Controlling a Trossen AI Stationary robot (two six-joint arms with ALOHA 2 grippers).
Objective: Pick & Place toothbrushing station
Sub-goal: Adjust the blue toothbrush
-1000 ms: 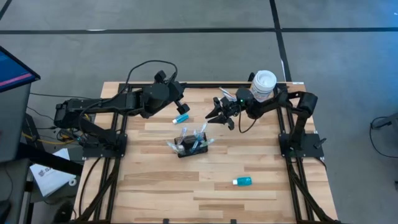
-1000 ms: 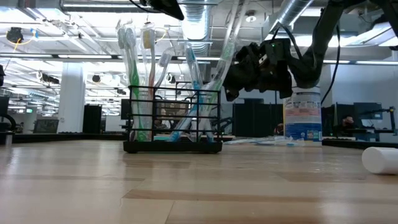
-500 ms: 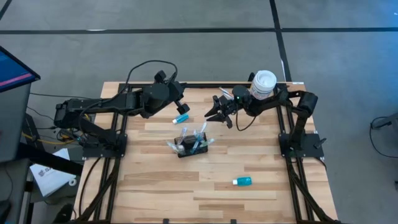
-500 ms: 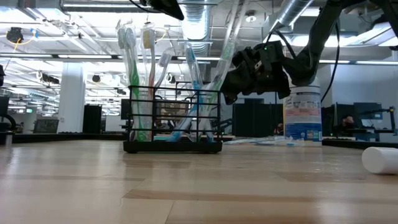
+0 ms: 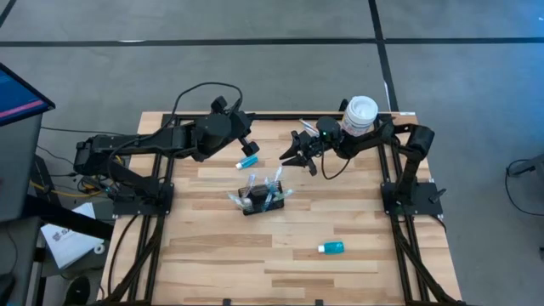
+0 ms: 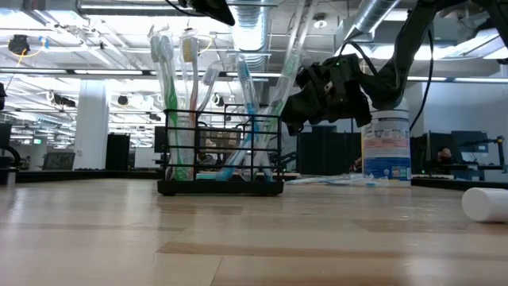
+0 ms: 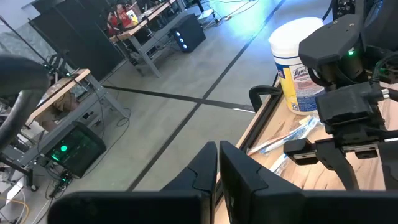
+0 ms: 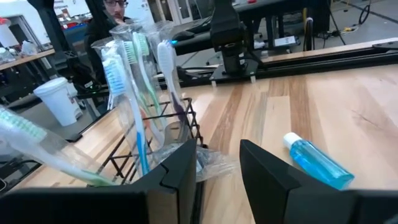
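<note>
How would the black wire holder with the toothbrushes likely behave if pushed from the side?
The wire holder looks light and would probably slide on the smooth table. The tall toothbrushes lean well above its rim, so it may tip.

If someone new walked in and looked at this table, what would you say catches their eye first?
Probably the black wire holder near the table's middle, bristling with toothbrushes. Next, the right gripper, open and empty, hanging just behind it, beside the white canister at the far edge. Two small blue bottles also stand out: one by the shut left gripper, the other alone near the front.
</note>
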